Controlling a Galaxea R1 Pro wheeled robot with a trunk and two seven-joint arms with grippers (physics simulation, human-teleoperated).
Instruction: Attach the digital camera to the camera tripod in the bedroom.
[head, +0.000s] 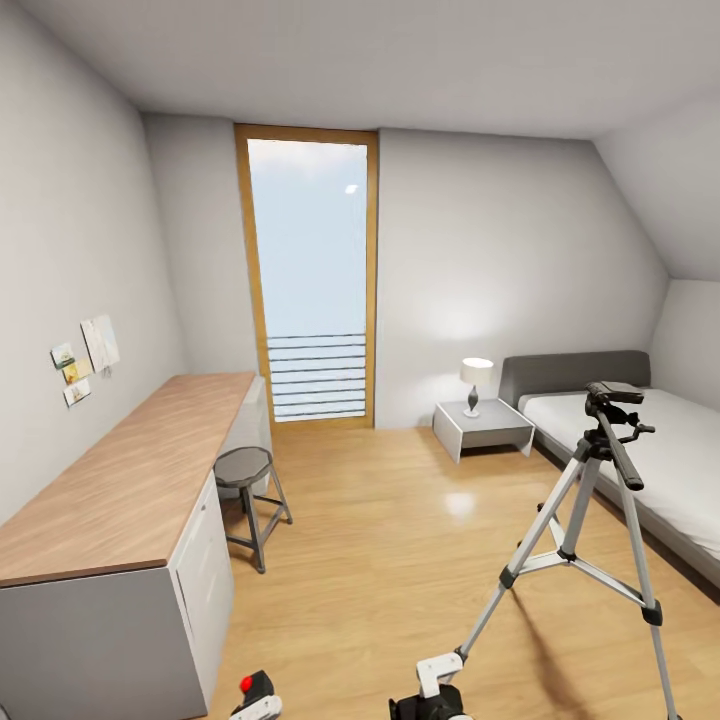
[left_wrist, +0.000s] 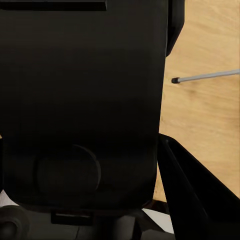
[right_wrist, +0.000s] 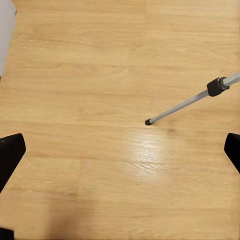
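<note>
The small black digital camera with a bright red dot on top (head: 254, 688) is seen at the bottom edge of the head view, held in the left gripper (head: 260, 706), of which a white-grey part shows just below it. In the left wrist view the flat black body of the camera (left_wrist: 85, 105) is pressed close before the lens, and one black finger (left_wrist: 192, 192) is seen beside it, so the fingers are closed around the camera.

The tall camera tripod with silver telescoping legs and black joints (head: 590, 520) is standing upright on the light wood floor (head: 400, 560) at the right, just before the low grey bed with a white mattress (head: 650, 450). Its black pan head with a side handle (head: 613, 400) is bare. The camera is well apart from this head, lower and to the left of it.

The right gripper (head: 432, 695) is seen at the bottom edge, near the foot of the nearest tripod leg. In the right wrist view its two black fingertips (right_wrist: 10, 155) are at opposite edges, spread wide with nothing between them; below them a thin silver leg (right_wrist: 190, 102) is resting with its black foot on the floor.

A long wooden desk top on white cabinets (head: 120, 480) is placed along the left wall, with a round grey stool (head: 245, 480) beside it. A small white bedside table (head: 483, 425) bearing a lamp (head: 475, 385) is standing between the glass door with a wooden frame (head: 310, 275) and the bed.
</note>
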